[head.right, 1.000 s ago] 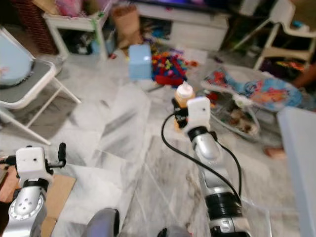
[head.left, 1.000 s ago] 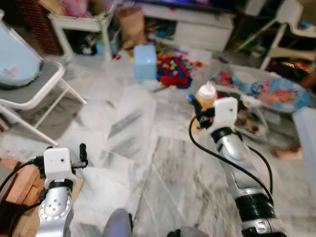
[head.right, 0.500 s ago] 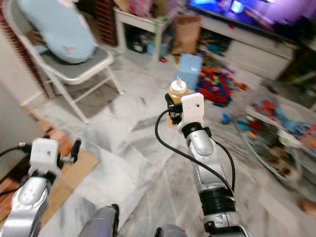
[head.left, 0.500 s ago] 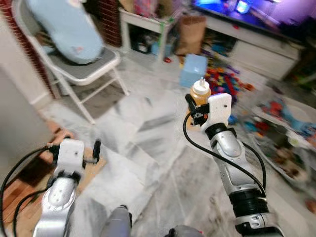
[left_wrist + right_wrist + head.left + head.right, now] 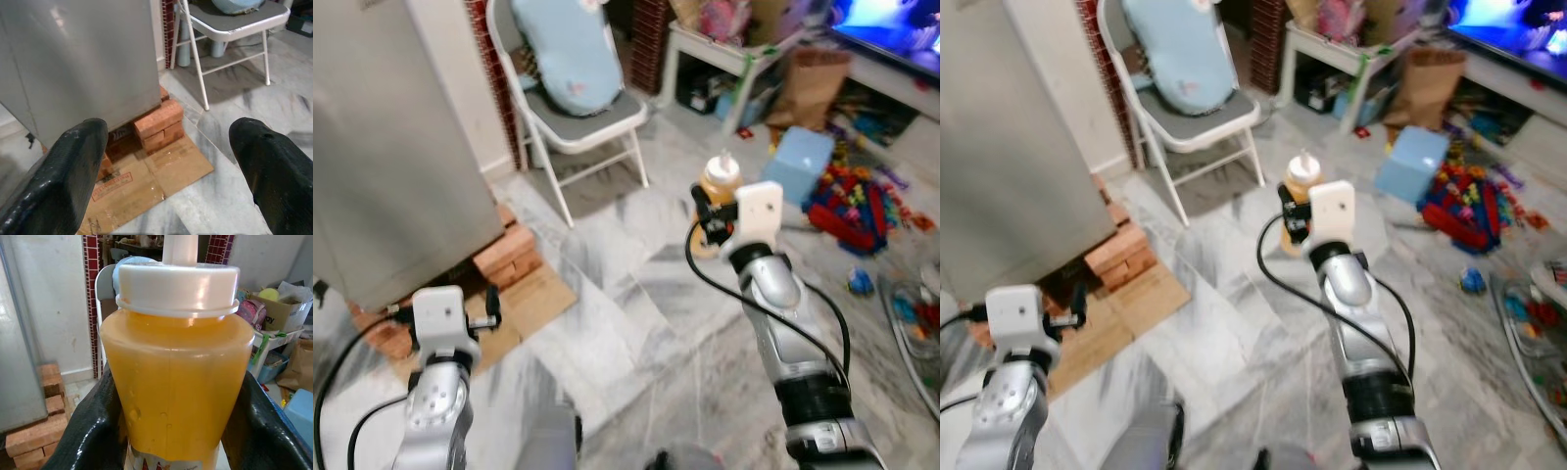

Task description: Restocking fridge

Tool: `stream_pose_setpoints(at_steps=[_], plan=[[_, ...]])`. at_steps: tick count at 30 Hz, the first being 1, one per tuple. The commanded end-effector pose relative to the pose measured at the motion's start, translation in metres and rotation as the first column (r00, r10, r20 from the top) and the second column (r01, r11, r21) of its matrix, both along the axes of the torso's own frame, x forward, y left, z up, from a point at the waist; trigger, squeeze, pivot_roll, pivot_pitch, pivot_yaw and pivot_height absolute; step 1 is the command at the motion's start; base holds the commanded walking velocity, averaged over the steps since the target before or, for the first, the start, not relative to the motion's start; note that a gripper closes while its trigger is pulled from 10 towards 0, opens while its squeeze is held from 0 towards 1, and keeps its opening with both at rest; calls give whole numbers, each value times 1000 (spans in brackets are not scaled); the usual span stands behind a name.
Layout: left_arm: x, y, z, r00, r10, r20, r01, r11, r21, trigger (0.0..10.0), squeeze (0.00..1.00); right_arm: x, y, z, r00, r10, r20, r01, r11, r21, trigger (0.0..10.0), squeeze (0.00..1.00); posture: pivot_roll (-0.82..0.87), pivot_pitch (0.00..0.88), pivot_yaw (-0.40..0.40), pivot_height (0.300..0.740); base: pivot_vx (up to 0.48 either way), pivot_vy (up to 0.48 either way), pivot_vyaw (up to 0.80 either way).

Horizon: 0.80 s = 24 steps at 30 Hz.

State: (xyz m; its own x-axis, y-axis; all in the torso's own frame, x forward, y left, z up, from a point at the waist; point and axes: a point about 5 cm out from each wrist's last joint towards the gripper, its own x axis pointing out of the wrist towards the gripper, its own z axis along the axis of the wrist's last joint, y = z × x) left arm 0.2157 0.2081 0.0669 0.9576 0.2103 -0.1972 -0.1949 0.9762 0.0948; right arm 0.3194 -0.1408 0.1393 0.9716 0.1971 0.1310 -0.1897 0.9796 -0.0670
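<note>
The right gripper (image 5: 708,217) held an orange sauce bottle (image 5: 720,186) upright above the marble floor (image 5: 636,323), its fingers (image 5: 93,431) clamped on both sides, the label cut off. At 10 o'clock stood the grey fridge (image 5: 391,147), on bricks (image 5: 514,264). The left gripper (image 5: 166,171) hung low, fingers apart.

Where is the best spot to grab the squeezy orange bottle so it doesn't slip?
Probably round its wide body, from the side, as the right tool holds it now. The orange squeeze bottle stands upright, its smooth sides giving both fingers a broad face, while the white cap and thin nozzle look too small.
</note>
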Motion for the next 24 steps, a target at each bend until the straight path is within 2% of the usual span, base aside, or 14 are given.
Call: stream_pose_setpoints(at_steps=[1, 4, 5, 9, 15, 17, 24], plan=[[3, 8, 5, 999, 42, 17, -42, 999, 13, 10000, 0, 0, 4, 5, 1000, 7, 18, -7, 1000, 12, 10000, 0, 130, 142, -101, 740, 0, 480, 0], [3, 11, 6, 999, 41, 13, -41, 999, 16, 10000, 0, -1, 3, 4, 1000, 5, 14, -6, 1000, 19, 10000, 0, 133, 143, -103, 740, 0, 480, 0], [5, 10, 6, 1000, 9, 12, -9, 999, 32, 10000, 0, 0, 3, 4, 1000, 6, 12, -7, 1000, 20, 10000, 0, 134, 143, -102, 740, 0, 480, 0], [7, 9, 7, 1000, -15, 14, 15, 999, 48, 10000, 0, 0, 3, 4, 1000, 8, 12, -8, 1000, 22, 10000, 0, 140, 147, -100, 740, 0, 480, 0], [20, 9, 15, 998, -22, 52, 19, 999, 49, 10000, 0, 2, 2, 7, 1000, 1, 22, -1, 1000, 21, 10000, 0, 133, 147, -96, 740, 0, 480, 0], [20, 9, 15, 998, -24, 50, 22, 998, 51, 10000, 0, 2, 2, 8, 1000, 5, 26, -5, 1000, 18, 10000, 0, 130, 147, -95, 740, 0, 480, 0], [22, 15, 15, 998, -40, 55, 36, 997, 73, 10000, 0, 2, 1, 7, 1000, 11, 28, -11, 1000, 12, 10000, 0, 133, 141, -101, 740, 0, 480, 746]])
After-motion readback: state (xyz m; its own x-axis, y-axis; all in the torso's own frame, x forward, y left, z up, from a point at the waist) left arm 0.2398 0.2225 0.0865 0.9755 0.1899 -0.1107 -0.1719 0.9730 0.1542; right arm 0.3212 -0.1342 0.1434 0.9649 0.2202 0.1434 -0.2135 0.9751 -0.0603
